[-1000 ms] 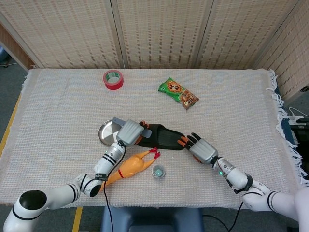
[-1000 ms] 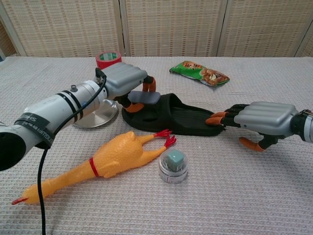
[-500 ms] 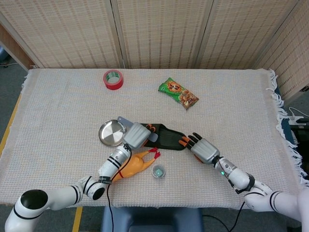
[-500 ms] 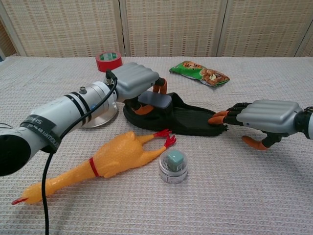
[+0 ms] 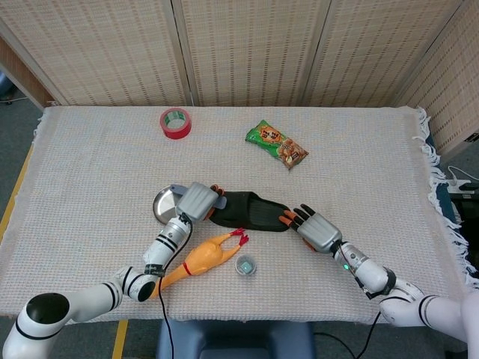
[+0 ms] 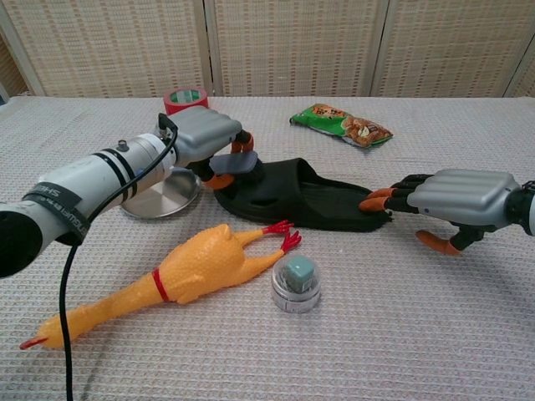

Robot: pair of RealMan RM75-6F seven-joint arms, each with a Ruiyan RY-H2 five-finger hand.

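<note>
A black slipper lies flat in the middle of the table. My left hand is over its left end, fingers curled down with orange tips on the slipper's edge; whether it grips is unclear. From the right, my right hand lies low on the cloth, its stretched fingertips touching the slipper's right end and holding nothing.
A yellow rubber chicken lies in front of the slipper beside a small clear cup with a teal cube. A metal plate sits under the left wrist. Red tape and a green snack bag lie at the back.
My left hand slid right along the slipper, then came back to its left end. The slipper and the right hand have barely moved.
</note>
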